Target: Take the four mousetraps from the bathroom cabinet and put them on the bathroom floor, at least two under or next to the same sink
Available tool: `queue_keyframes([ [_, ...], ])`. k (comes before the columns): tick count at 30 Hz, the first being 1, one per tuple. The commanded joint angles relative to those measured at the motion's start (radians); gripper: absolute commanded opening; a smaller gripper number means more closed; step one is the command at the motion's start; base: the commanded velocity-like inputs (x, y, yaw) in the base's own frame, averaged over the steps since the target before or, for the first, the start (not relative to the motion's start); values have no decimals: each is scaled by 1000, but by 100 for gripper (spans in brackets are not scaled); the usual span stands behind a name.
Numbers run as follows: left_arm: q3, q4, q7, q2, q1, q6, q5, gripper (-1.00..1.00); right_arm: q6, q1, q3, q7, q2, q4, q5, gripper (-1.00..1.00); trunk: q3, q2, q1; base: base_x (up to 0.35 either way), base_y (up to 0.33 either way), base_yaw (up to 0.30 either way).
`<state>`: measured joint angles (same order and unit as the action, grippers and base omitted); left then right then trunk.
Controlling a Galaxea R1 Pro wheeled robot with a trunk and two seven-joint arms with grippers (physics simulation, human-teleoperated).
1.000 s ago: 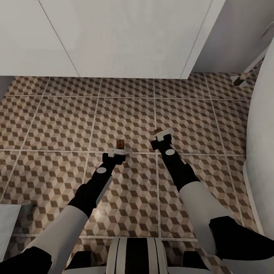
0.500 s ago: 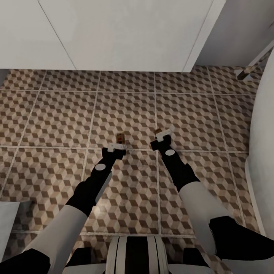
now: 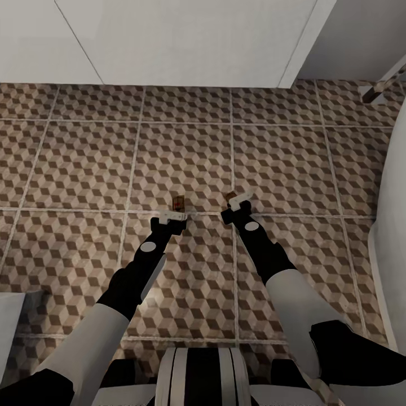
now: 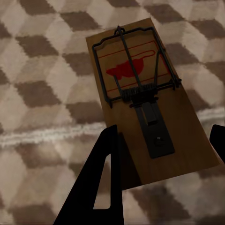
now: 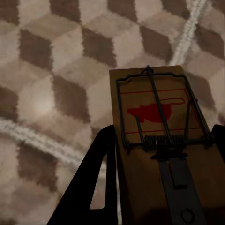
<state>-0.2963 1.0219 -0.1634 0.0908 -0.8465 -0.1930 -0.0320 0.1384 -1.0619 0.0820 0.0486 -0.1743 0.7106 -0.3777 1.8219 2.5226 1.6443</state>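
My left gripper [image 3: 172,216] is closed on a mousetrap [image 3: 179,202], which I hold by its near end between the two fingers [image 4: 101,187]; the left wrist view shows the trap's [image 4: 145,98] wooden board, wire bar and red mouse print just above the floor [image 3: 84,163]. My right gripper [image 3: 241,200] is likewise clamped on a second mousetrap [image 3: 231,196], its near end seated between the fingers [image 5: 93,183]; in the right wrist view that trap [image 5: 161,136] hangs over a pale grout line. Both traps sit side by side, apart from each other, low over the cube-patterned tiles. Beyond them a white unit [image 3: 186,39] stands against the floor's far edge. A white curved tub [image 3: 392,225] borders my right side.
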Motion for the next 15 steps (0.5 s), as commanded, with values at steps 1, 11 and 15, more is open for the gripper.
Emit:
queue_keyframes([
  [1, -3, 5, -7, -1, 0, -5, -3, -100, -1, 0, -1, 14, 0, 3, -9, -100, 4, 0, 0, 0, 0, 0],
  [11, -3, 25, -6, -2, 0, -5, -4, -100, -68, 0, -1, 58, 0, 7, -9, -100, 11, 3, 5, 0, 0, 0],
  [15, -3, 30, -5, -2, 0, -4, -3, -100, -83, 0, -1, 59, 0, 10, -10, -100, 11, 3, 5, 0, 0, 0],
])
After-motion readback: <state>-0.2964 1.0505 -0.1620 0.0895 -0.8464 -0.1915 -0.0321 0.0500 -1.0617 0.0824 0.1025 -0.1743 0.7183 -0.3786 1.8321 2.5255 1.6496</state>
